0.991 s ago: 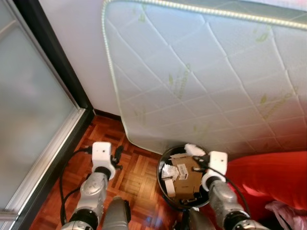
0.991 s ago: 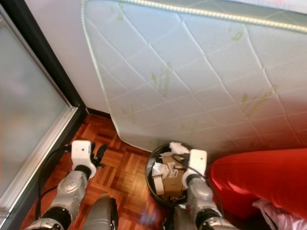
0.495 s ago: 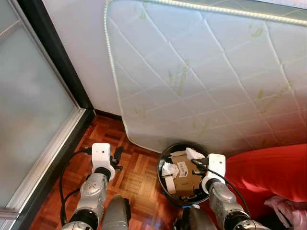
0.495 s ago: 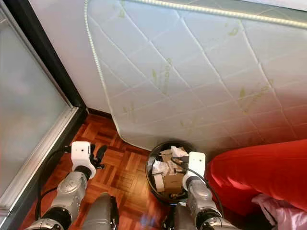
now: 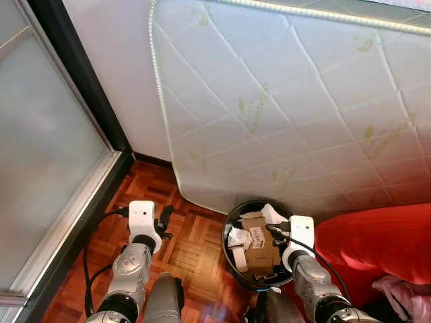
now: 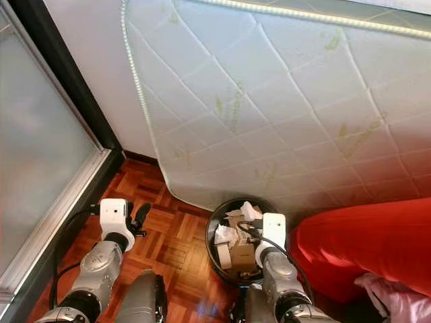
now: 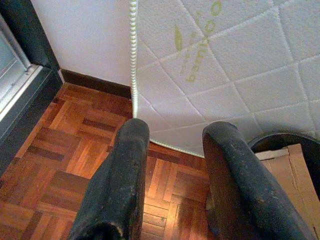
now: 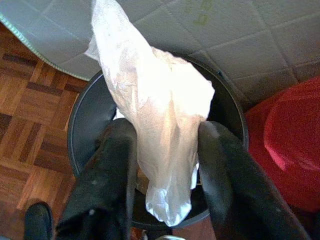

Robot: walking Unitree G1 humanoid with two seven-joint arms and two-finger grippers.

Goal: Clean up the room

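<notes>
Right gripper (image 8: pixel 165 150) open around crumpled white paper (image 8: pixel 160 100), hovering right over the black trash bin (image 5: pixel 229 229). Left gripper (image 7: pixel 175 150) spread apart, idle over the parquet.

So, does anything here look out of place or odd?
Yes. A mattress stands on edge, leaning against the wall, its lower corner just behind the black bin. The bin is full: a cardboard box and papers reach its rim. The right claw is open around white crumpled paper above it.
</notes>
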